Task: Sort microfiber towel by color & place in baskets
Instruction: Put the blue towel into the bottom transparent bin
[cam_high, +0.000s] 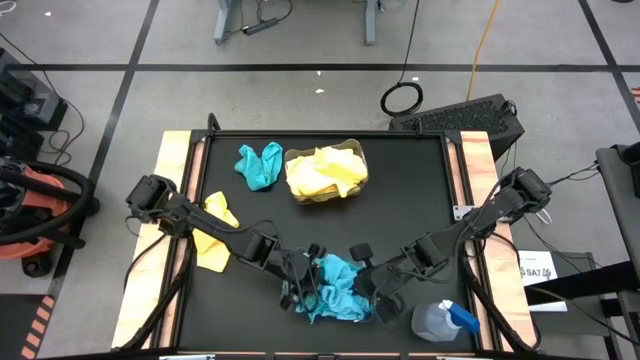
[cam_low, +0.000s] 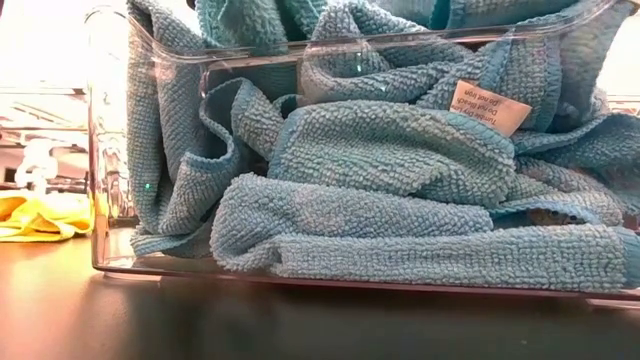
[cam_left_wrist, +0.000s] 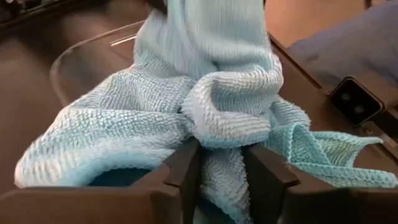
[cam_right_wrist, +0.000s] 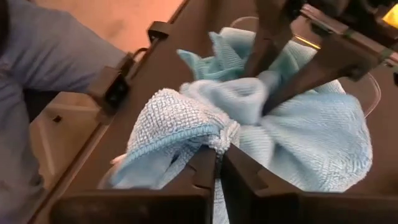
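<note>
Both end effectors meet at the worktop's (cam_high: 400, 190) near edge. The left end effector (cam_left_wrist: 221, 163) and right end effector (cam_right_wrist: 219, 163) each pinch the blue towels (cam_high: 335, 285). The low view shows the clear basket (cam_low: 110, 150) wall.

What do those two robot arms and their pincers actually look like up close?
Both are slim, jointed arms in matte black, built of rounded blocky segments, with thin dark cables looping off their bases. The left gripper ends in two flat, squared black fingers with angular edges. The right gripper matches it: two dark blade-like fingers. No logos or markings show on them.
</note>
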